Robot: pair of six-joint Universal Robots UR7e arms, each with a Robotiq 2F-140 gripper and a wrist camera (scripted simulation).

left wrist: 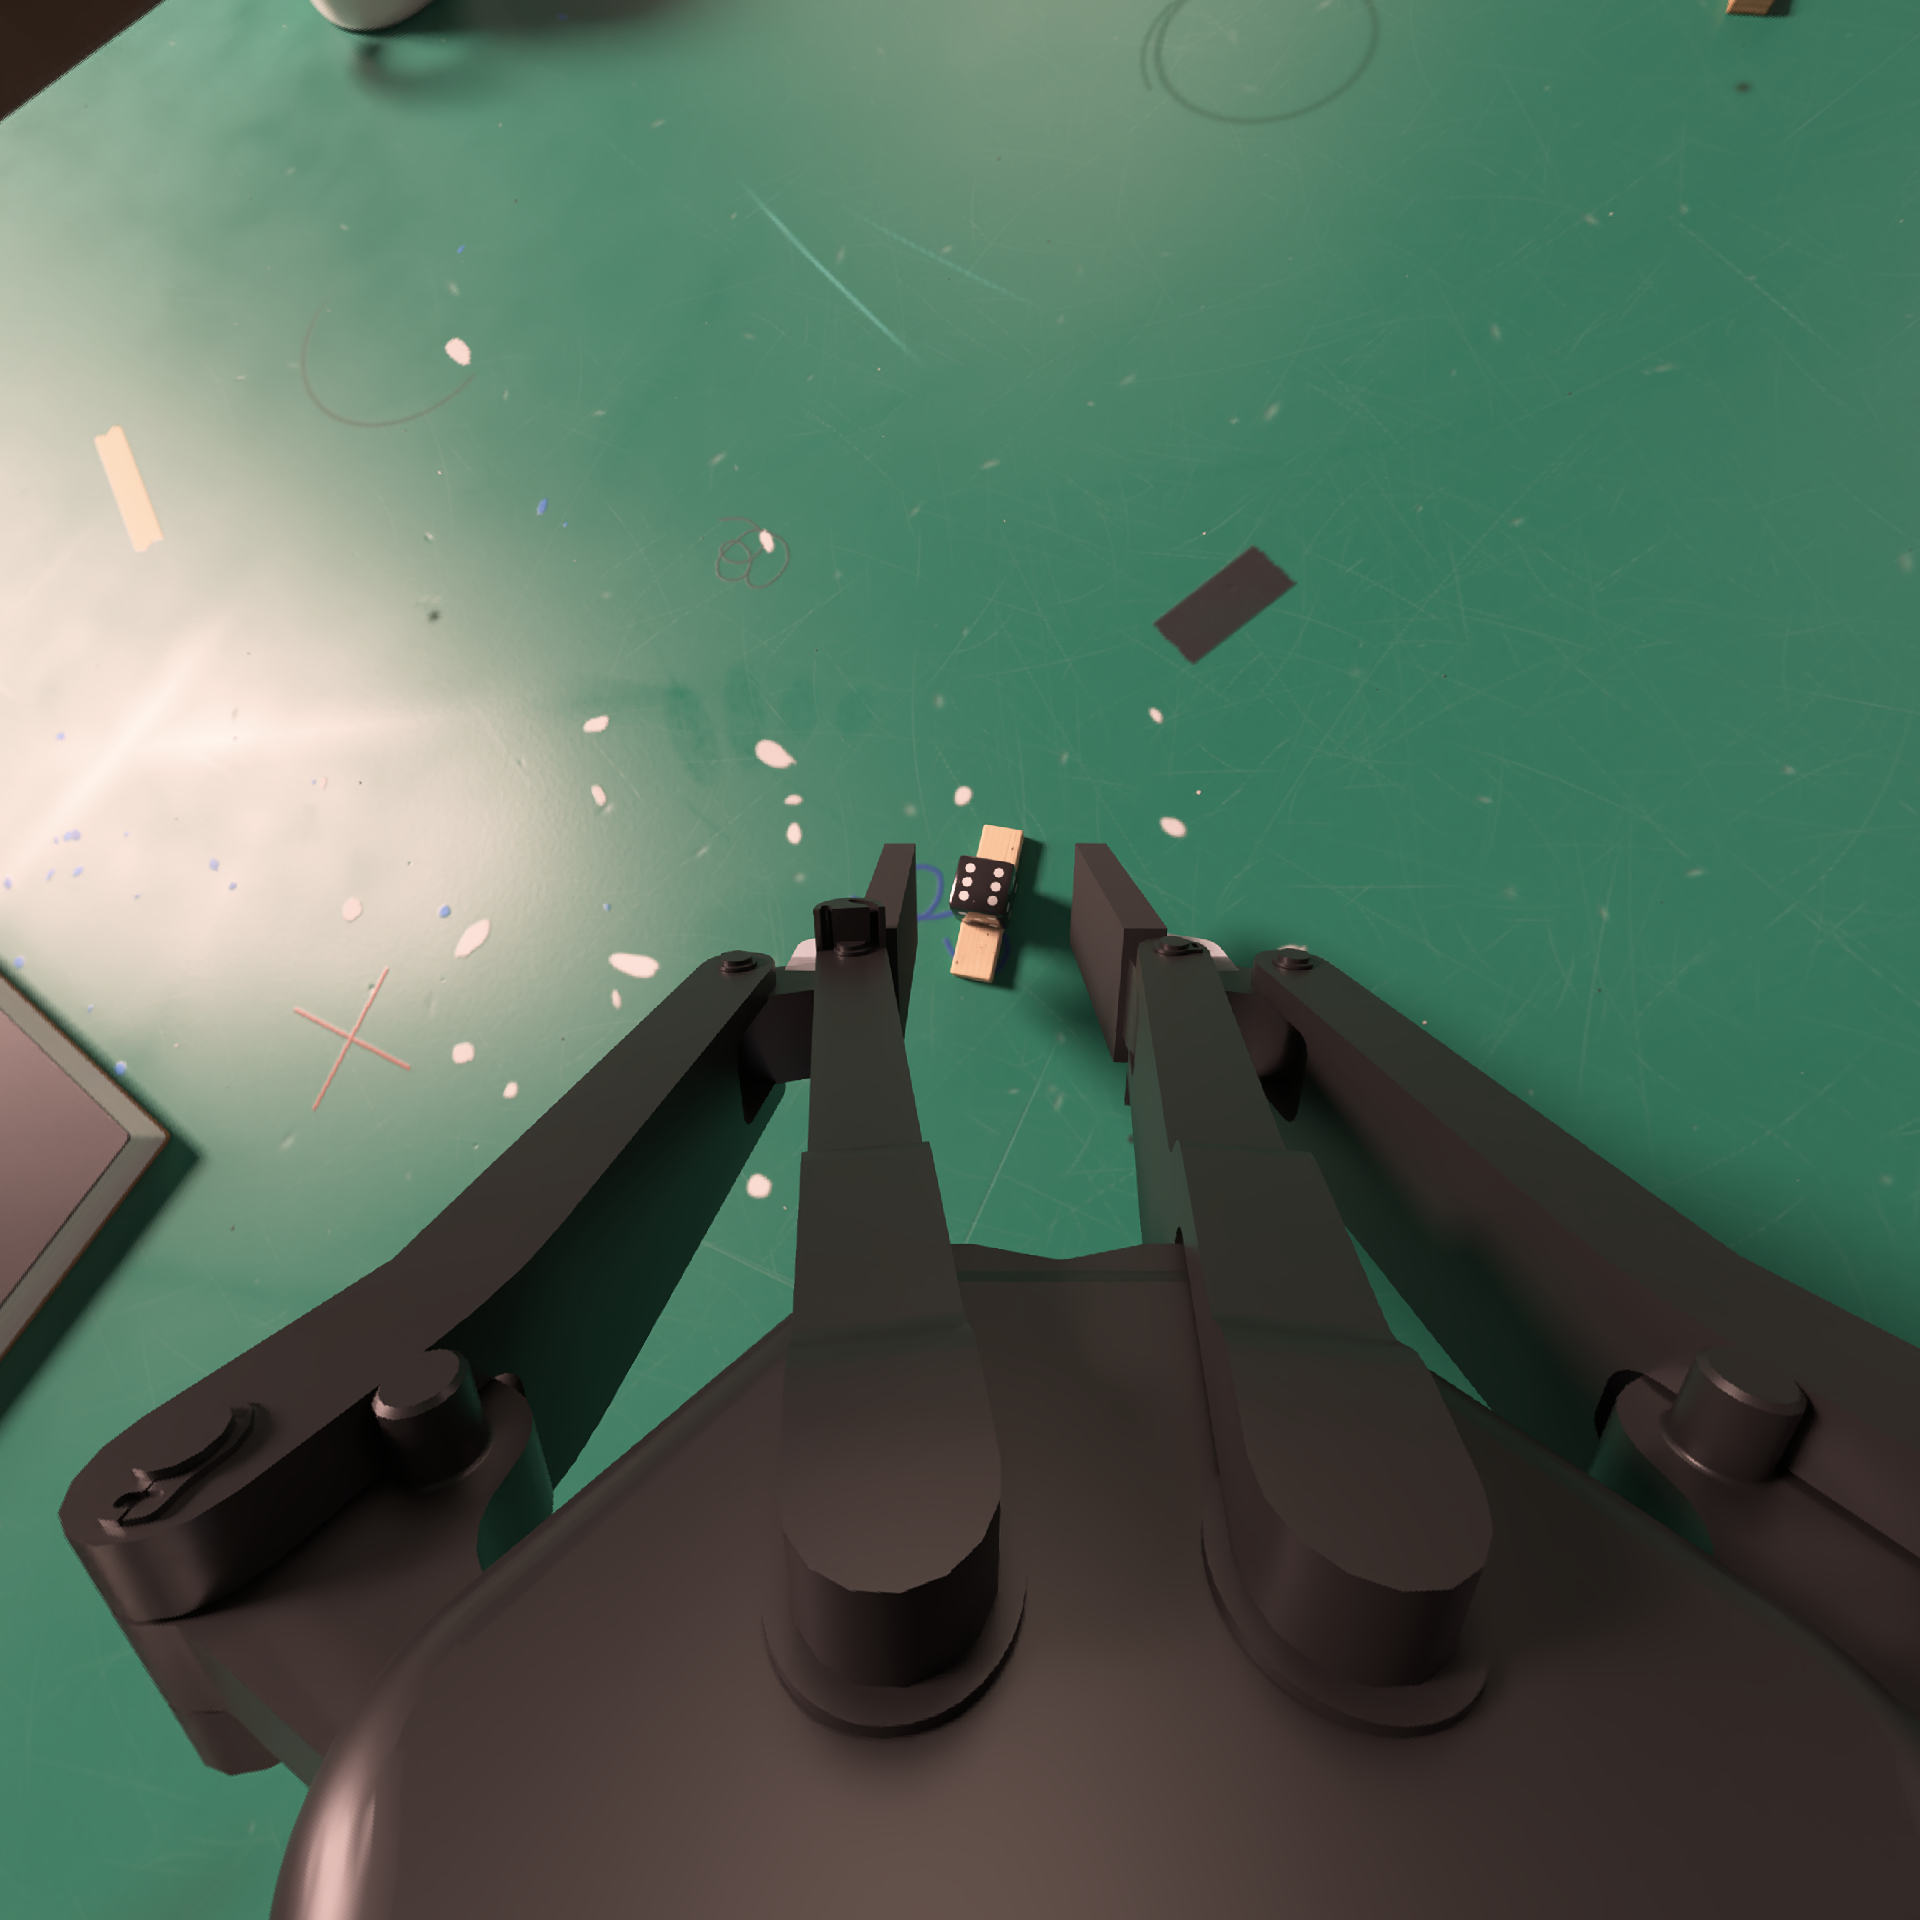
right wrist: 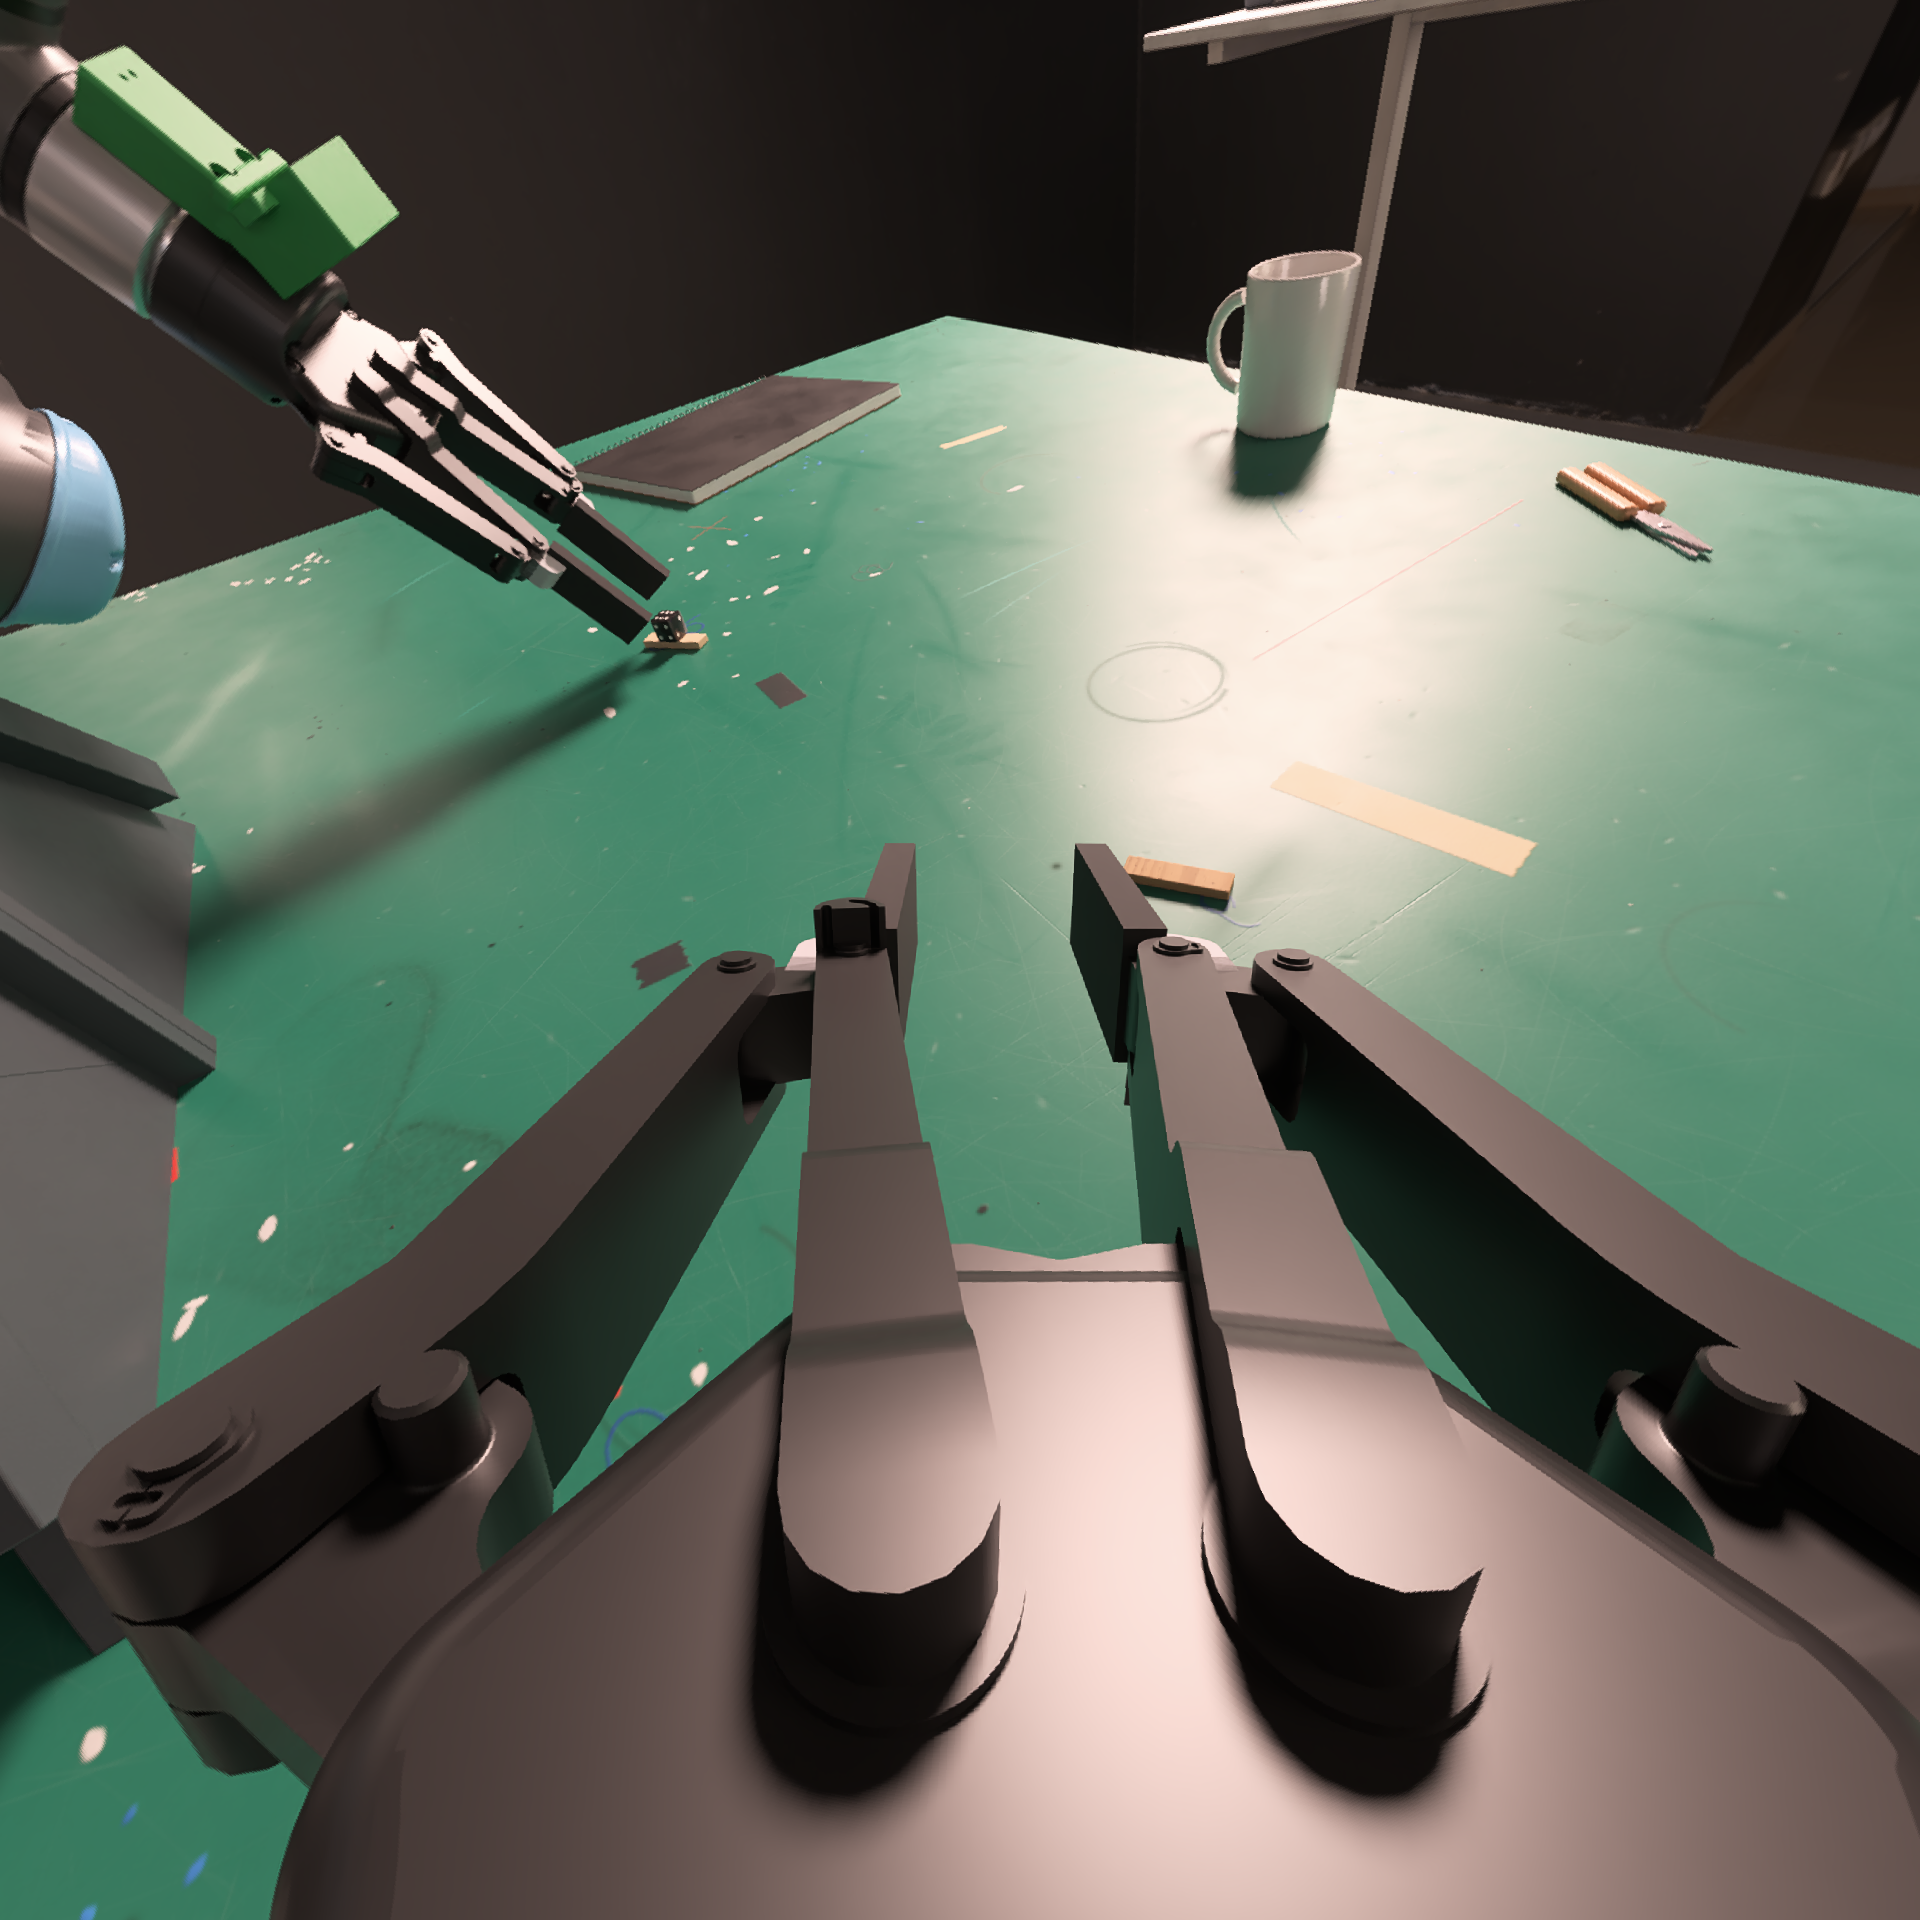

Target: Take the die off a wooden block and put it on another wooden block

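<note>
A black die [left wrist: 984, 886] with white pips sits on a small wooden block [left wrist: 987, 903] lying flat on the green table. My left gripper [left wrist: 994, 873] is open, its two fingers on either side of the die and block, not touching them. In the right wrist view the die [right wrist: 668, 624] and its block [right wrist: 676, 642] lie far left, with the left gripper [right wrist: 636, 601] just above and beside them. A second wooden block [right wrist: 1180, 877] lies flat just beyond my right gripper [right wrist: 994, 873], which is open and empty above the table.
A white mug [right wrist: 1288, 343] stands at the back. A dark flat board [right wrist: 740, 432] lies at the back left, also seen in the left wrist view [left wrist: 52, 1164]. Pliers with wooden handles [right wrist: 1626, 504] lie at the right. Strips of tape [right wrist: 1403, 814] are stuck on the table.
</note>
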